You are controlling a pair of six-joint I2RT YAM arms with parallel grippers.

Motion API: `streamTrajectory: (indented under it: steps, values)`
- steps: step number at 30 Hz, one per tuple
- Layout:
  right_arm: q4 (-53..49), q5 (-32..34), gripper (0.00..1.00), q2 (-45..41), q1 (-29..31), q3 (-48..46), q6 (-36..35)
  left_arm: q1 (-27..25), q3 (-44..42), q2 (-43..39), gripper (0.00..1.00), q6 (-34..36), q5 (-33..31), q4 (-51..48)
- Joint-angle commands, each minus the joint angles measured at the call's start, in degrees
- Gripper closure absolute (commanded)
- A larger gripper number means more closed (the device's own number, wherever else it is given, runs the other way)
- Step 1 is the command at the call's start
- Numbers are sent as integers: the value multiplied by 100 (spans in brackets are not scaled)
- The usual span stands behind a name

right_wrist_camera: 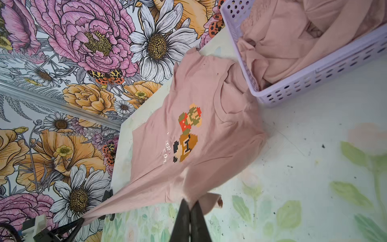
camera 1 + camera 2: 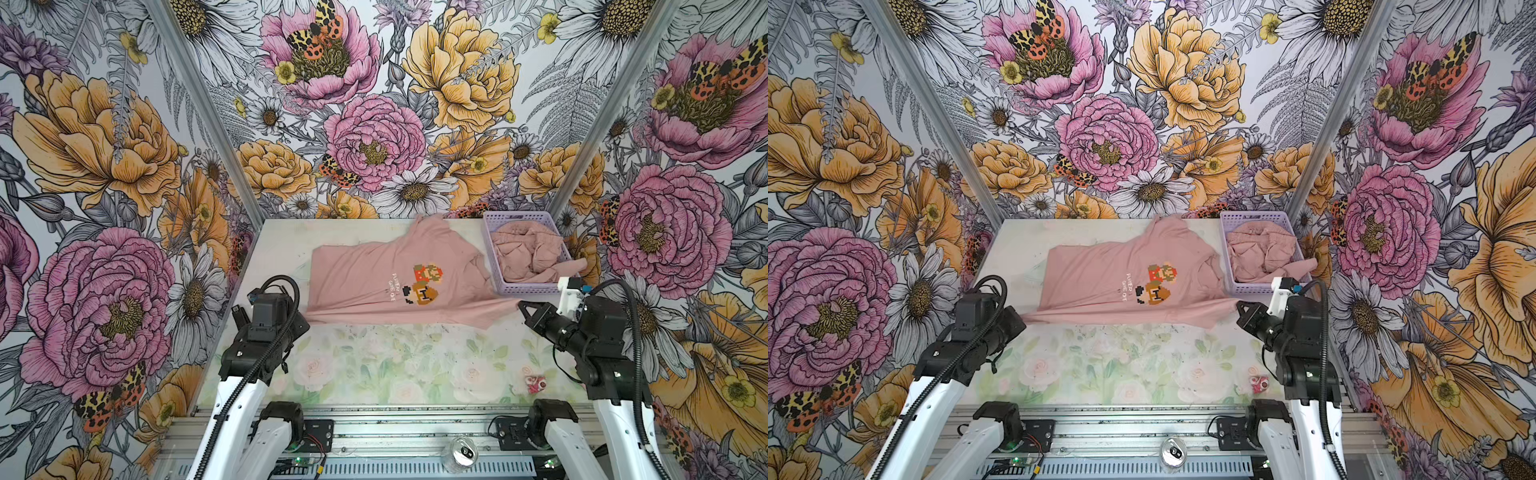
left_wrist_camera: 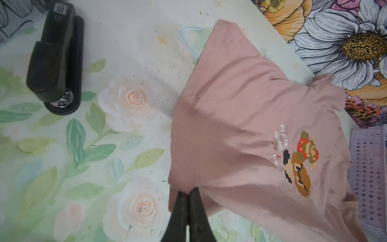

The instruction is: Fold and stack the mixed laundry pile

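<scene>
Pink pixel-print T-shirt (image 2: 386, 274) lies spread mid-frame on the table (image 2: 374, 365) in both top views; left gripper (image 3: 187, 193) pinched tight on its lower-left corner, right gripper (image 1: 189, 204) pinched on its lower-right edge, cloth taut between; crumpled pink garments (image 2: 528, 253) sit in the lavender basket (image 2: 528, 287), right of the shirt

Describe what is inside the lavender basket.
Crumpled dusty-pink garments fill the lavender basket, one fold spilling over its rim. They cover its floor, so anything beneath and the number of pieces cannot be seen.
</scene>
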Motion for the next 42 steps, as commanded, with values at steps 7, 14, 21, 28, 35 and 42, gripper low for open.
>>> streamTrajectory:
  steps: [7, 14, 21, 28, 35, 42]
  values:
    - [-1727, 183, 100, -450, 54, 533, -108, -976, 333, -13, 100, -632, -1126, -904]
    - [-2547, 203, 100, -458, 58, 969, -316, -1614, 636, -78, 100, -1004, -1628, -1693]
    - [-2310, 376, 100, -194, 53, 925, -431, -1860, 627, 110, 100, -1193, -1734, -1776]
    - [-1340, 1126, 100, 1332, 52, 1098, -410, -1560, 233, 976, 100, -390, -1063, -554]
    - [-523, 1953, 100, 2361, 164, 1271, -250, -933, -187, 1593, 100, 547, -185, 542]
    - [273, 2014, 100, 3319, 349, 1347, -160, -794, -283, 1979, 100, 866, -1, 932]
